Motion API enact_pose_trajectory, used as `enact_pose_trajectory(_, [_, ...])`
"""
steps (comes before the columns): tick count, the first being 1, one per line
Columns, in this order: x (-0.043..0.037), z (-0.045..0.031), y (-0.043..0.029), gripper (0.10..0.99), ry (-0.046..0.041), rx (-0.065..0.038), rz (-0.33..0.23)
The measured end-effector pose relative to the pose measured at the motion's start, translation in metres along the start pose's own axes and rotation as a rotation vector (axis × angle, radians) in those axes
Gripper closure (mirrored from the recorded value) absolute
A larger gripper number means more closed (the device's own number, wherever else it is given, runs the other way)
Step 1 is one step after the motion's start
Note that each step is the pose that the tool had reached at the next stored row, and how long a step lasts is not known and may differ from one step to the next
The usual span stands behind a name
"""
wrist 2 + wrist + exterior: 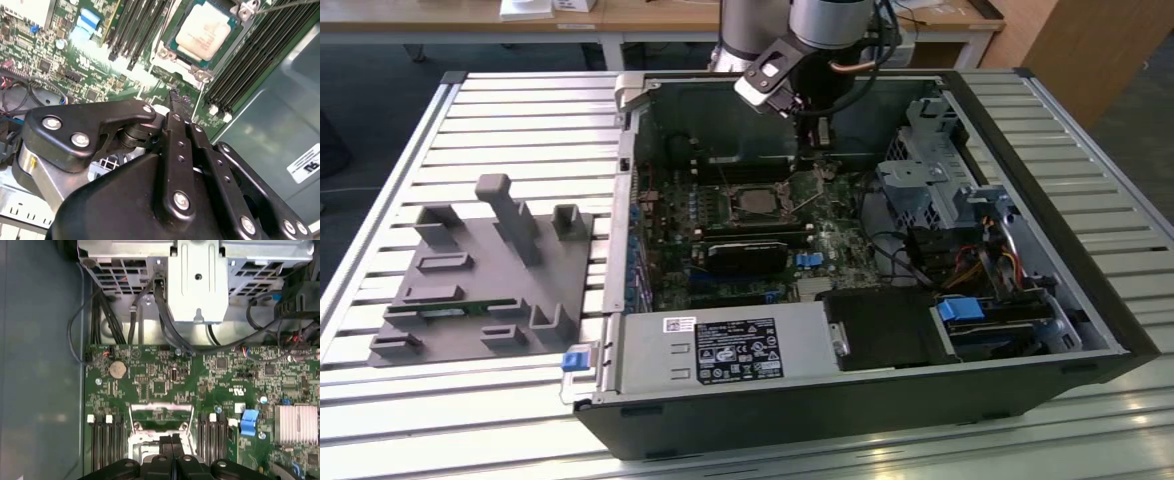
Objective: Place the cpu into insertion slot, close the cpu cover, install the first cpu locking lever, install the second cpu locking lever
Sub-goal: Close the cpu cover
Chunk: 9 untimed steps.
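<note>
The case (854,420) lies open on its side, with the power supply (720,350) at its near edge, well in front of the insertion slot (754,200). A grey fixture (494,270) stands outside the case, well off to the exterior view's left of the slot. The cpu (202,32) sits in the slot, silver face up. A thin lever (287,5) sticks out at one corner of the slot. In the first wrist view the cover (161,406) shows as a silver frame at the slot; whether it lies flat I cannot tell. The gripper (817,152) hangs just to the exterior view's right of the slot, low over the board. In both wrist views its fingers (176,107) (166,442) are pressed together, with nothing seen between them.
</note>
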<state>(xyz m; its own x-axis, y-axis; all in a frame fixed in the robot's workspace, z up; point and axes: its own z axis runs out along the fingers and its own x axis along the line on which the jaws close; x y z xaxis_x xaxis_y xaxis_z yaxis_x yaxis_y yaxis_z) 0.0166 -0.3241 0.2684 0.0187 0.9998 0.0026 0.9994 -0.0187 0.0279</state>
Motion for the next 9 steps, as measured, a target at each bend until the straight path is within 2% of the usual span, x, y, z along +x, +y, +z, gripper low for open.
enact_pose_trajectory(3, [0.0026,0.0025,0.0051,0.98,0.0002,0.0,0.0])
enact_pose_trajectory(9, [0.0045,0.0072,0.0081,0.98,0.0008,0.001,-0.021])
